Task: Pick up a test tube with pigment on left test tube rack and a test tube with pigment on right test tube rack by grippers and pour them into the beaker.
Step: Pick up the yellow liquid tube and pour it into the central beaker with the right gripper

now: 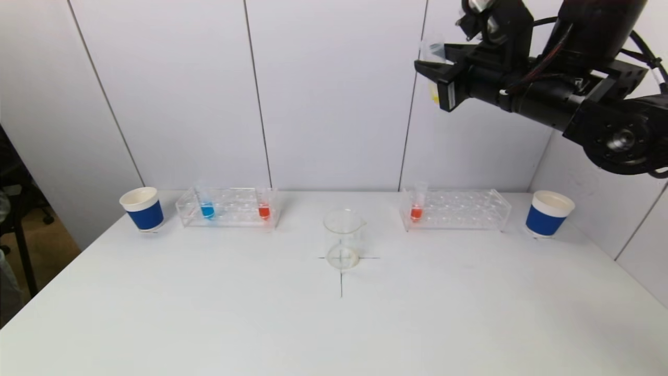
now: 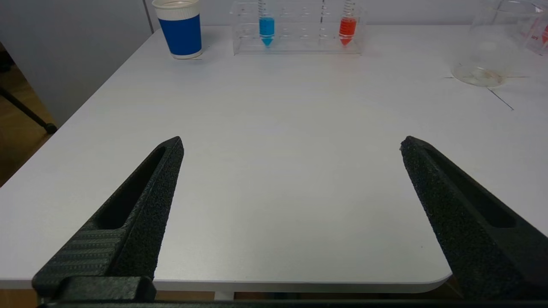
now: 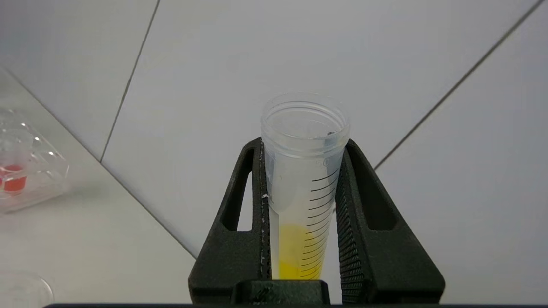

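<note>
We've got the right hand [image 3: 302, 171] clenched on the yellow tube [image 3: 303, 188] high above the counter [image 1: 209, 313], w/ left hand [image 2: 291, 143] spread wide, holding nothing.

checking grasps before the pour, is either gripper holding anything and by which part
The right gripper holds the yellow test tube by its graduated body, below the rim. The left gripper is open, empty.

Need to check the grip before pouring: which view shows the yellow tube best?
The right wrist view: the yellow tube fills it, clamped in the right gripper. The head view shows it small, high above the right rack. The left wrist view misses it.
</note>
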Tool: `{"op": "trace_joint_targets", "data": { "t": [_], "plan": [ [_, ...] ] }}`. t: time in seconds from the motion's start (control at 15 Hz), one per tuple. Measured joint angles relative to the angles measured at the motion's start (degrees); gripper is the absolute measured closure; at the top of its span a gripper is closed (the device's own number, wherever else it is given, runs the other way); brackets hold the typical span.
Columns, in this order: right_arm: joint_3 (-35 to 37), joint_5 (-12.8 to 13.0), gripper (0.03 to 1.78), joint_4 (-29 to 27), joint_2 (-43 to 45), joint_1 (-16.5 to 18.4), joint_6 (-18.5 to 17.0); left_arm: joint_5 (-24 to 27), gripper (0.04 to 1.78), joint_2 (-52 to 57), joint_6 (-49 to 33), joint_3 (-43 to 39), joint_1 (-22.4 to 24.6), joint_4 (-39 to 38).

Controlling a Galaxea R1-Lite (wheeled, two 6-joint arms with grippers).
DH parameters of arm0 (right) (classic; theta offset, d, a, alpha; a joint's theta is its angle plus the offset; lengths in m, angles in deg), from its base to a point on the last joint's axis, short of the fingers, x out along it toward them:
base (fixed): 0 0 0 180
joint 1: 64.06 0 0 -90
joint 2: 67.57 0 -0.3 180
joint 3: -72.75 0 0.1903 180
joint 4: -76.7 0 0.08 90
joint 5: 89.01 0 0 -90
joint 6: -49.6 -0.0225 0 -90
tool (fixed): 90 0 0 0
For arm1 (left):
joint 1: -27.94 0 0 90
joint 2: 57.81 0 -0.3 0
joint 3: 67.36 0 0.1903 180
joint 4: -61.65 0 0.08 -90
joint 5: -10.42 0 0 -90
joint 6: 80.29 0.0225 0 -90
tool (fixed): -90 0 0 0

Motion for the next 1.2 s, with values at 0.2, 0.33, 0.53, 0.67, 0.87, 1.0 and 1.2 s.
{"op": "trace_joint_targets", "data": {
  "t": [0.2,0.33,0.53,0.67,0.87,1.0,1.2],
  "plan": [
    [0.0,-3.0,1.32,0.6,-2.6,-1.1,4.3,0.0,0.05,0.0,0.0,0.0,0.0,0.0],
    [0.0,-4.3,1.32,0.7,-4.3,-1.2,8.6,0.0,0.05,0.0,0.0,0.0,0.0,0.0],
    [0.1,-7.2,1.32,0.7,-6.7,-1.3,15.5,0.0,0.05,0.0,0.0,0.0,0.0,0.0],
    [0.3,-8.1,1.32,0.8,-8.0,-1.4,19.3,0.0,0.05,0.0,0.0,0.0,0.0,0.0],
    [0.7,-10.6,1.32,2.7,-9.9,-1.5,23.3,0.0,0.05,0.0,0.0,0.0,0.0,0.0],
    [1.4,-12.8,1.32,5.3,-11.3,-1.7,24.2,0.0,0.05,0.0,0.0,0.0,0.0,0.0],
    [2.6,-14.6,1.32,10.0,-13.8,-2.1,28.4,0.0,0.05,0.0,0.0,0.0,0.0,0.0]
  ]
}}
